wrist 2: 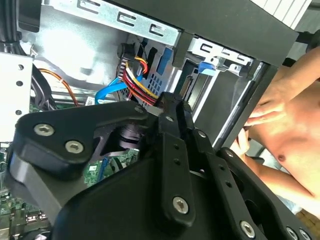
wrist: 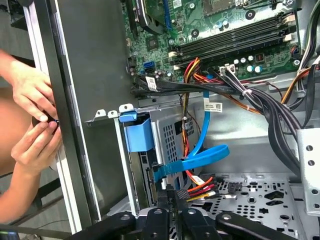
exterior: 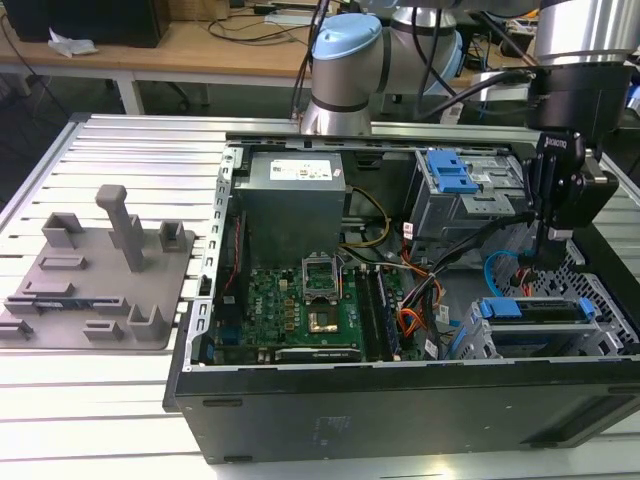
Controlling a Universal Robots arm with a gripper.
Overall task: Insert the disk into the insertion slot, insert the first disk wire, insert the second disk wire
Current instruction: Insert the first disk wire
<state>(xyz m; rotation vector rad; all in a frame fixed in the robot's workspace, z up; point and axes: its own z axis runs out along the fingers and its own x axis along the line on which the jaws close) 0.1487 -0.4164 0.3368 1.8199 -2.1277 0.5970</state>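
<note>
Disk (exterior: 530, 309) in its bright blue carrier lies inside the insertion slot (exterior: 478, 342), the grey perforated cage at about 4 o'clock in the open computer case (exterior: 400, 410) in the exterior view. The gripper (exterior: 551, 243) hangs over the case floor at 12 o'clock of that cage. The second disk wire (exterior: 493, 268), light blue, curves just beside it at 9 o'clock. The motherboard (exterior: 300, 300) lies at 9 o'clock from the cage.

In the second wrist view the black fingers (wrist 2: 172, 112) stand narrow, their tips against the end of a red and yellow wire bundle. A person's hands are beyond the case wall.

In the first wrist view the gripper is drawn in tight on the small dark plug (wrist: 182, 194) of the first disk wire (wrist: 200, 188), close to the rear of the cage. The light blue cable loops just past the plug, with its flat run crossing the cage's perforated side. Two hands (wrist: 32, 120) are beyond the case edge, well apart from the gripper.
</note>
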